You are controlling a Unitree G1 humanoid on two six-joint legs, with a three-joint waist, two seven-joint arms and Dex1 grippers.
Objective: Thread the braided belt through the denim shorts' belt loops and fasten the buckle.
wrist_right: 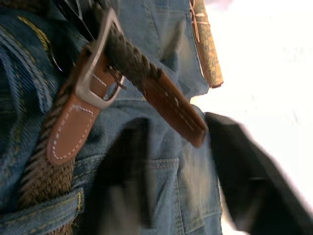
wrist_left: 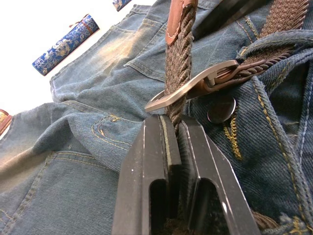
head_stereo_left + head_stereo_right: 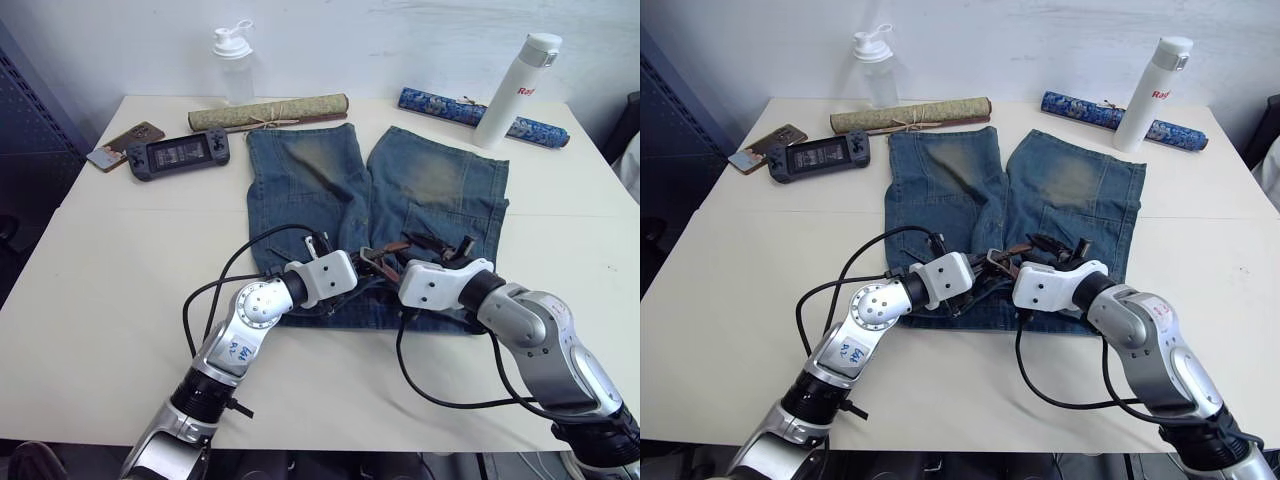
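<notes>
Denim shorts (image 3: pixel 400 190) lie on the white bench (image 3: pixel 120 290), braided belt (image 2: pixel 177 63) through its buckle (image 2: pixel 195 85) at their waistband. Left gripper (image 2: pixel 177 129) pinches the belt; right gripper (image 1: pixel 178 156) gapes beside the tip. Beyond the shorts: console (image 3: pixel 178 153), rolled mat (image 3: pixel 268 112), bottles (image 3: pixel 515 90).

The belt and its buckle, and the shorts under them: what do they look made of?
The braided belt looks like woven olive-brown cord, its plaited strands plainly visible, with a smooth brown tip stitched in white, probably leather. The buckle seems brushed silver metal, showing a dull sheen. The denim shorts look like faded blue cotton denim, with twill ribs and yellow seam stitching.
</notes>
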